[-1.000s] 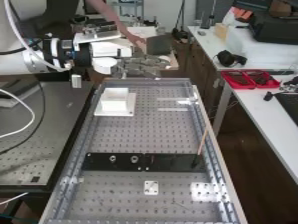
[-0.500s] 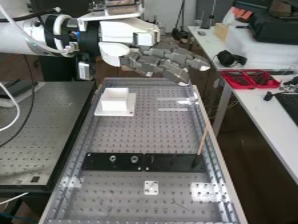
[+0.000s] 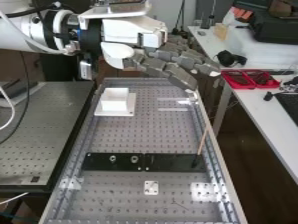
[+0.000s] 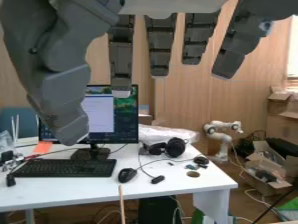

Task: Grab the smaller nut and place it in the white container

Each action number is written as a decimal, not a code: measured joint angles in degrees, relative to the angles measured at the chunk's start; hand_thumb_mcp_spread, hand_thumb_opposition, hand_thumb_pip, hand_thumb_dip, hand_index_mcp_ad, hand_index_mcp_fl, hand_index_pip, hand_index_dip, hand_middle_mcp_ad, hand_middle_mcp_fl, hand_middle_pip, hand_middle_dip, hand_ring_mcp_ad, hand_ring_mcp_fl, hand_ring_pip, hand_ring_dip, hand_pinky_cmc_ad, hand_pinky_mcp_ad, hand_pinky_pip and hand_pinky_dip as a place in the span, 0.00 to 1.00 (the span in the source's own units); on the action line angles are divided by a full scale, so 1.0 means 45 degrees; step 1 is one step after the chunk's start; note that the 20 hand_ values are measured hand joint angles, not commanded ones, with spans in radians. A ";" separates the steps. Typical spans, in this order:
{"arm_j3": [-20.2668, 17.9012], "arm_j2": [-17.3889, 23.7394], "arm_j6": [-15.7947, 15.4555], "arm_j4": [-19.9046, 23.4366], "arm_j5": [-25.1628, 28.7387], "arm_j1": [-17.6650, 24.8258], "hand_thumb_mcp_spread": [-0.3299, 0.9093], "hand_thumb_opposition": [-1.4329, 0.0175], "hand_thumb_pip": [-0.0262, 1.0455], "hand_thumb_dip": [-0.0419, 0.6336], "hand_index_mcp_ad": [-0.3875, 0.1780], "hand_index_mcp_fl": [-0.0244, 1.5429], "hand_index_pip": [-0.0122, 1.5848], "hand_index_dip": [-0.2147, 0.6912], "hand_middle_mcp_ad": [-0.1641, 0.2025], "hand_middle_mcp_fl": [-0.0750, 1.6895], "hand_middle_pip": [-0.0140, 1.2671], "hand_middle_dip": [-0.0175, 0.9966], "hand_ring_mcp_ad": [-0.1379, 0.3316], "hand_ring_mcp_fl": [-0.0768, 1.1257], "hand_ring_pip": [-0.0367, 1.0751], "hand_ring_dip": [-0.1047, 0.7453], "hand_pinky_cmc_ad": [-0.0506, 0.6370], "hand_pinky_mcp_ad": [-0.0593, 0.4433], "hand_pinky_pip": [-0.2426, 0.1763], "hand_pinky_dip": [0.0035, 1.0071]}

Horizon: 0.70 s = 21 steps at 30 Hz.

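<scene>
You have the hand (image 3: 157,66) above the bench's far end, its fingers reaching toward the far right corner as the high view shows it. Those dark grey, blocky fingers are loosely straight and spread, the thumb stands well apart from them, and nothing is held between.

Your white container (image 3: 114,98), square and smooth-walled, sits on a flat white plate (image 3: 126,111) near the far left corner of the bench (image 3: 126,137), whose metal top is pierced with rows of small round holes inside a ridged metal frame.

Toward the near end, you see a flat, dull black bar (image 3: 169,161) lying crosswise. On its left half stand the larger nut (image 3: 113,158) and, just to its right, the bearing (image 3: 134,159), both round and metallic. Where the smaller nut is, you cannot tell for sure.

By the bar's right end, a thin wooden stick (image 3: 202,141) rises at a slant near the right edge, and a small white plate with holes (image 3: 151,187) lies between the bar and the bench's near edge
</scene>
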 joint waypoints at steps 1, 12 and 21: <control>0.0056 -0.0037 0.0016 -0.0112 0.0000 0.0005 0.55 0.44 0.58 0.37 0.46 0.02 0.58 0.32 0.64 0.11 0.11 0.22 0.59 0.07 0.13 0.22 0.56 0.61 0.46 0.39; 0.0172 -0.0094 -0.0057 -0.0371 -0.0057 0.0080 0.55 0.44 0.58 0.37 0.46 0.02 0.53 0.32 0.64 0.11 0.11 0.22 0.59 0.07 0.13 0.22 0.56 0.61 0.47 0.39; 0.0157 -0.0116 0.0190 -0.0456 -0.0409 0.0010 0.55 0.44 0.57 0.37 0.46 0.02 0.33 0.32 0.65 0.12 0.11 0.22 0.59 0.07 0.13 0.22 0.56 0.61 0.43 0.39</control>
